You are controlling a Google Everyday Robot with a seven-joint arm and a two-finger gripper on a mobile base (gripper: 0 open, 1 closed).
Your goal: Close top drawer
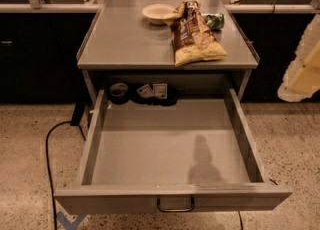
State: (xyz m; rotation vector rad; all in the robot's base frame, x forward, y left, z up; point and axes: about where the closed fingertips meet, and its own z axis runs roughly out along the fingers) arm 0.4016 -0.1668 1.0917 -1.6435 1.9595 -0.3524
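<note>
1. The top drawer (pixel 125 201) is pulled far out of the grey table (pixel 125 39), toward the camera. Its flat front panel is close to the bottom edge of the view.
2. A small dark wire handle (pixel 175 206) hangs at the centre of this front panel. Nothing touches it.
3. The floor of the drawer is mostly bare. There is only a dark shadow (pixel 204 161) on its right part.
4. At the back end of the drawer, under the table top, there are a dark round object (pixel 119 92) and, just beside it, two small light cards (pixel 153 91) on something dark.
5. On the table top stand a pale bowl (pixel 158 13), a brown and yellow snack bag (pixel 195 36) touching the bowl, and a small green object (pixel 215 21) just behind the bag.
6. The gripper (pixel 301 69) shows as a pale cream shape at the right edge of the view. It is beside the right side of the table and well apart from the handle. I cannot tell if it is wide or narrow, and it holds nothing that I can see.
7. A black cable (pixel 50 149) runs over the speckled floor at the left of the drawer.
</note>
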